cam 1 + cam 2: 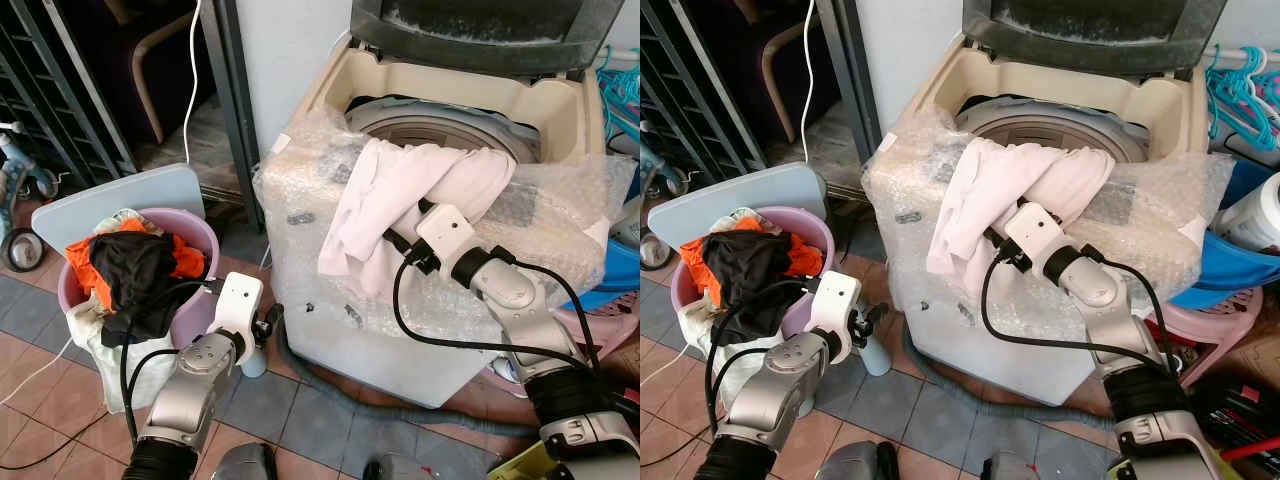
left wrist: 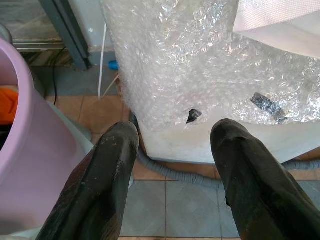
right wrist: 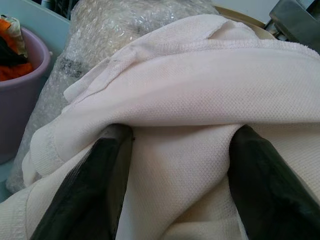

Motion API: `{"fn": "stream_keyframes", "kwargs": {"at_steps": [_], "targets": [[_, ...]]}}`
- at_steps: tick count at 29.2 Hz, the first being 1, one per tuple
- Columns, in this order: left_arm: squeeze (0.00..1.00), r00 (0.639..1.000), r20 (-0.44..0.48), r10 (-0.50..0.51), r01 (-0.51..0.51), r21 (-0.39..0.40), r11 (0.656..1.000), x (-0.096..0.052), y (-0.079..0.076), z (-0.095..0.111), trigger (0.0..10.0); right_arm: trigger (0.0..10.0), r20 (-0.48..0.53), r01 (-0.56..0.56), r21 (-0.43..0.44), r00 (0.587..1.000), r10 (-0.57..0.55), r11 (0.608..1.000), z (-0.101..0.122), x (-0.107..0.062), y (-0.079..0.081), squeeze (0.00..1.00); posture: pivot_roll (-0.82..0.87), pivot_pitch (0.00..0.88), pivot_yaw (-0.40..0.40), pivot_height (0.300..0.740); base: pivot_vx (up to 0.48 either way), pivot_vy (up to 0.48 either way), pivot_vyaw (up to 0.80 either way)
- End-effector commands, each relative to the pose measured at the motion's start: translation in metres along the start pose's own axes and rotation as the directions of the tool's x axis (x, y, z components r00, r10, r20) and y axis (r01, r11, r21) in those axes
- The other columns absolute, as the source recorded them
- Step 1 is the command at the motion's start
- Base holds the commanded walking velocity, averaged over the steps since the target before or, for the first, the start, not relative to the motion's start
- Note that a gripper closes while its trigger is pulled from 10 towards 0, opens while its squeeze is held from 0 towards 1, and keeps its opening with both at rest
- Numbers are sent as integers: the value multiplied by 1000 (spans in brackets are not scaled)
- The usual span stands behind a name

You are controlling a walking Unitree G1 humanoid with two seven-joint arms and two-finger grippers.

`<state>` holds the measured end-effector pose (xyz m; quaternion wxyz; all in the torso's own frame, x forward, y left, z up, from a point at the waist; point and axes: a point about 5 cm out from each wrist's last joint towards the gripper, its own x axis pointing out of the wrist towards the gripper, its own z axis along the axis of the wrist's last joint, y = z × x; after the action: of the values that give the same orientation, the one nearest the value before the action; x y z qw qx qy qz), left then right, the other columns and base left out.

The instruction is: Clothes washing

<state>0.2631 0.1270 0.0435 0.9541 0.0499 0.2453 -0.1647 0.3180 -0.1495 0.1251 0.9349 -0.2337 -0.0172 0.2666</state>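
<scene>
Bunched on the bubble wrap at the washer's front edge, outside the drum, the shirt [image 1: 400, 200] sits between our right tool's [image 3: 175, 175] spread fingers, apparently to push it into the drum, while our left tool [image 2: 170, 165] waits wide and empty beside the basket [image 1: 205, 300].

Matt knitted white cloth garment [image 3: 200, 100] lies on glossy, crinkled bubble wrap [image 2: 200, 75] over the smooth plastic washing machine [image 1: 560, 100].
</scene>
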Motion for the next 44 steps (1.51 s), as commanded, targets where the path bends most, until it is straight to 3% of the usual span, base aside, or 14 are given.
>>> {"fn": "stream_keyframes", "kwargs": {"at_steps": [1,5,7,12,18,30,33,34,38,39,41,42,43,44], "targets": [[0,1000,0,6,-6,10,1000,-2,1,2,10000,0,-65,-20,71,998,25,997,-11,3,14,0,-60,54,38,740,0,0,0],[0,1000,0,6,-6,10,1000,-2,1,2,10000,0,-68,6,114,998,2,994,-10,5,11,0,-59,52,37,740,0,0,0],[0,1000,-1,5,-5,10,1000,-2,1,2,10000,0,-63,59,214,997,-46,975,-6,11,-3,0,-59,52,36,740,0,0,0],[0,1000,0,5,-5,10,1000,-1,0,2,10000,0,-46,109,319,994,-100,941,6,23,-30,0,-57,48,34,740,0,0,0],[0,1000,2,9,-9,6,1000,1,-1,3,10000,0,-32,151,341,988,-149,928,29,38,-74,0,-51,40,22,740,0,0,0],[0,1000,7,26,-26,-12,1000,1,-2,3,10000,0,-33,133,325,991,-129,936,43,52,-89,0,-40,31,5,740,0,0,0],[0,1000,8,27,-27,-13,1000,1,-2,3,10000,0,-18,218,290,975,-222,932,55,54,-106,0,-43,29,4,740,0,0,0],[0,1000,10,24,-24,-10,1000,2,-3,4,10000,0,23,321,260,941,-338,911,73,52,-126,0,-42,29,4,740,0,0,0],[0,1000,10,27,-27,-10,1000,2,-3,3,10000,0,96,470,239,859,-502,850,103,43,-158,0,-40,29,3,740,0,0,0],[0,999,11,31,-31,-11,999,2,-2,3,10000,0,145,579,195,782,-607,792,124,32,-181,0,-39,28,3,740,0,0,0],[0,999,12,34,-34,-11,999,3,-2,4,10000,0,158,690,108,699,-697,716,138,18,-202,0,-39,28,2,740,0,0,0],[0,999,12,35,-35,-10,999,3,-2,4,10000,0,133,710,60,691,-710,702,138,15,-207,0,-38,29,2,740,0,0,0],[0,999,13,36,-36,-10,999,3,-2,4,10000,5490,98,695,28,713,-694,719,135,17,-206,0,-39,29,2,740,0,0,0],[0,999,13,36,-36,-10,999,3,-2,4,10000,5490,98,695,28,713,-694,719,135,17,-206,0,-39,29,2,740,0,0,0]]}}
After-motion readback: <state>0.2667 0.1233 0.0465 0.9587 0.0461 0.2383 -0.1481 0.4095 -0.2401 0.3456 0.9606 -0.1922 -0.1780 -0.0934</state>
